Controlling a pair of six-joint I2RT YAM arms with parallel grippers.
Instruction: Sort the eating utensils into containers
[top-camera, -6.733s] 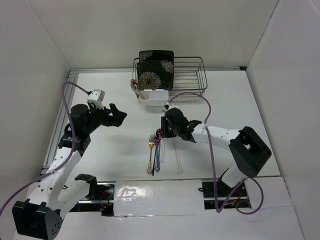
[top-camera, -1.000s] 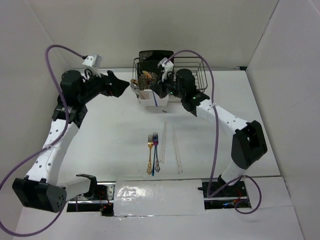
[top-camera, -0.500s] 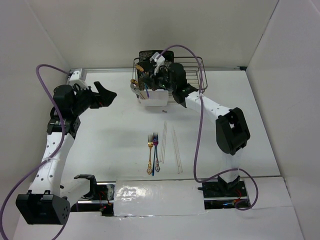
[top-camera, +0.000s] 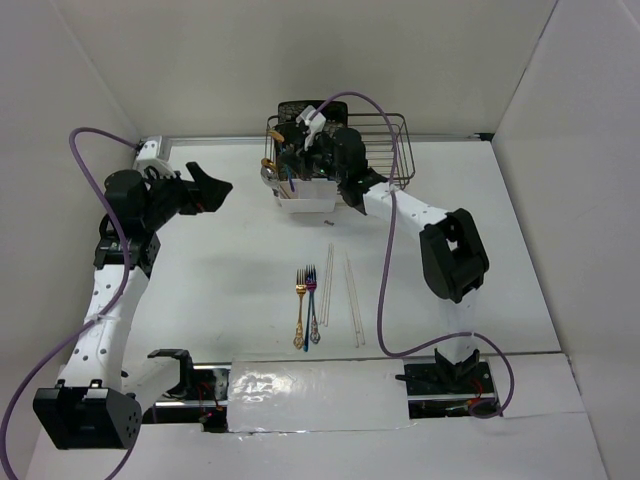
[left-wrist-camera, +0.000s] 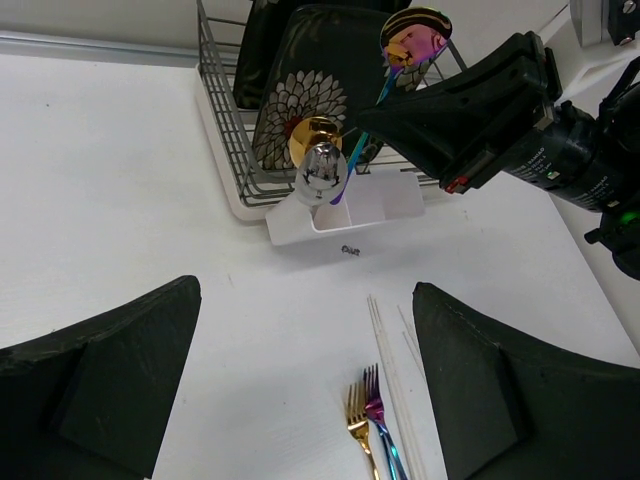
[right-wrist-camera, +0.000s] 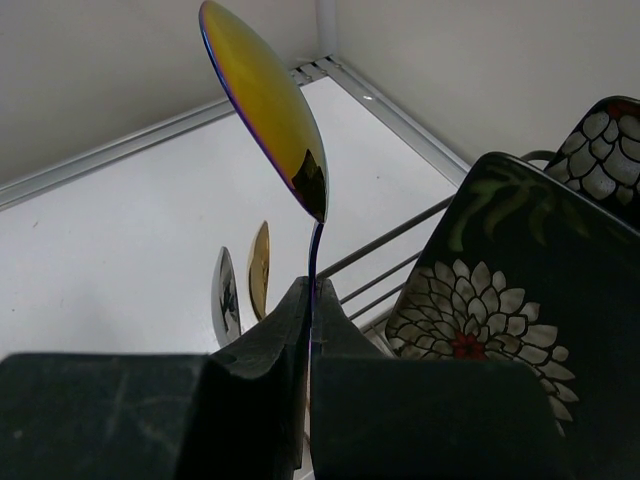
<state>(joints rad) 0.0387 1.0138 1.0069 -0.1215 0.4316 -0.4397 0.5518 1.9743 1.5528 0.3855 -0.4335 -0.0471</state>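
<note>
The white caddy stands in front of the wire rack, also in the left wrist view. A gold spoon and a silver spoon stand in it. My right gripper is shut on the handle of an iridescent spoon, bowl up, above the caddy; its lower end reaches the caddy. My left gripper is open and empty, left of the caddy. A gold fork, an iridescent fork and pale chopsticks lie on the table.
The dark wire dish rack stands at the back with black floral plates in it, right behind the caddy. The plates show close to the right gripper in the right wrist view. White walls enclose the table.
The right gripper lifted the iridescent spoon off the table and carried it back to the caddy, shifting left over it. The left arm drew back to the left.
</note>
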